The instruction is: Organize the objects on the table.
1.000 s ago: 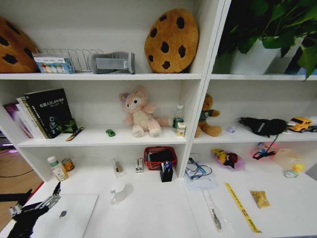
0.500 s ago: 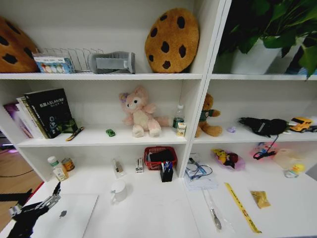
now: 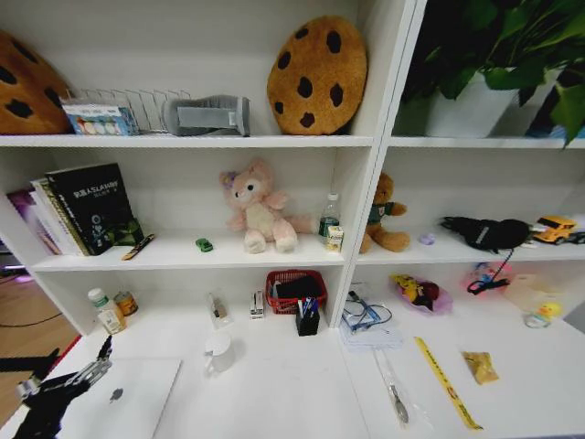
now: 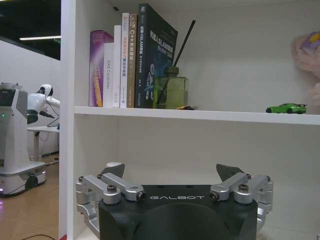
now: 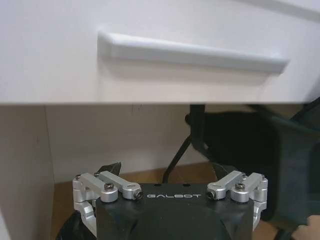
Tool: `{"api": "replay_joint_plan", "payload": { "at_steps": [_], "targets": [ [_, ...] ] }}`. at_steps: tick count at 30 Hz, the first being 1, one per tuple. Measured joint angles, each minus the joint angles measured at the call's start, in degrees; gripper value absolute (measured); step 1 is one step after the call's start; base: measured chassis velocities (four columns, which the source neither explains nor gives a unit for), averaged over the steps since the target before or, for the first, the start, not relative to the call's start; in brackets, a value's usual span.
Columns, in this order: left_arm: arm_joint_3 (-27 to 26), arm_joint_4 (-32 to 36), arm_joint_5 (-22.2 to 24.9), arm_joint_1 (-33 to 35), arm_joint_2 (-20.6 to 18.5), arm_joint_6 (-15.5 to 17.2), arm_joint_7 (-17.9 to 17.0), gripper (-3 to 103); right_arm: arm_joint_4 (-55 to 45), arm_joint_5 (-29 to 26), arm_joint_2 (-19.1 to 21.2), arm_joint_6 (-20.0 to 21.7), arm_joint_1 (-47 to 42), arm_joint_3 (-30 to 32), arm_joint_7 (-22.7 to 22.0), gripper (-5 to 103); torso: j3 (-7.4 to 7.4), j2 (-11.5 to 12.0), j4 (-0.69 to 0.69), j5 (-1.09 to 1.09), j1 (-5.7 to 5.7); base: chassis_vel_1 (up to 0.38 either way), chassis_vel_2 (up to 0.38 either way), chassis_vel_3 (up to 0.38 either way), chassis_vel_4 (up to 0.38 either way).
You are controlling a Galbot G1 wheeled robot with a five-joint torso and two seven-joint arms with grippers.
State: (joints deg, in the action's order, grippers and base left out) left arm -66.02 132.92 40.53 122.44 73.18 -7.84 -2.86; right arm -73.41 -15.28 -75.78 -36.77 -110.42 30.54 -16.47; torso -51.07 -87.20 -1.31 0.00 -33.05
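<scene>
The left hand (image 3: 96,358) hangs released at the bench's (image 3: 292,384) corner beside the silver laptop (image 3: 123,402), while the right hand (image 5: 170,172), seemingly released too, sits below a drawer handle (image 5: 192,52).

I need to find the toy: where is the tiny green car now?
In the head view the green toy car sits on the middle shelf, left of the pink plush, right of the books.

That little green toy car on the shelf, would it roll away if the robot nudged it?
Probably. The green toy car stands on its wheels on a smooth white shelf, so a nudge along its length could send it rolling. It looks tiny and likely light, so it might skid sideways too. The left end effector, open, is down by the laptop.
</scene>
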Motion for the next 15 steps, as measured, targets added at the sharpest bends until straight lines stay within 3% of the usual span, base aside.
{"api": "replay_joint_plan", "payload": {
  "at_steps": [4, 9, 15],
  "targets": [
    [0.0, 0.0, 0.0, 0.0, 0.0, 0.0, 0.0, 100, -6.34, 0.68, -0.39, -3.17, -7.43, 1.06, -0.9, 100, 0.0, 0.0, 0.0, 0.0, 0.0, 0.0, 0.0, 0.0, 0.0],
    [0.0, 0.0, 0.0, 0.0, 0.0, 0.0, 0.0, 100, -17.66, 6.01, -1.1, -8.28, -17.87, 2.4, -2.55, 100, 0.0, -0.01, -0.01, -0.01, 0.01, 0.0, 0.0, 0.0, 0.0],
    [0.0, 0.0, 0.0, 0.0, 0.0, 0.0, 0.0, 100, -30.9, 6.25, 0.02, -9.03, -21.61, 6.22, -2.21, 100, -0.01, 0.0, 0.01, -0.02, 0.01, 0.0, 0.0, 0.0, 0.0]
  ]
}}
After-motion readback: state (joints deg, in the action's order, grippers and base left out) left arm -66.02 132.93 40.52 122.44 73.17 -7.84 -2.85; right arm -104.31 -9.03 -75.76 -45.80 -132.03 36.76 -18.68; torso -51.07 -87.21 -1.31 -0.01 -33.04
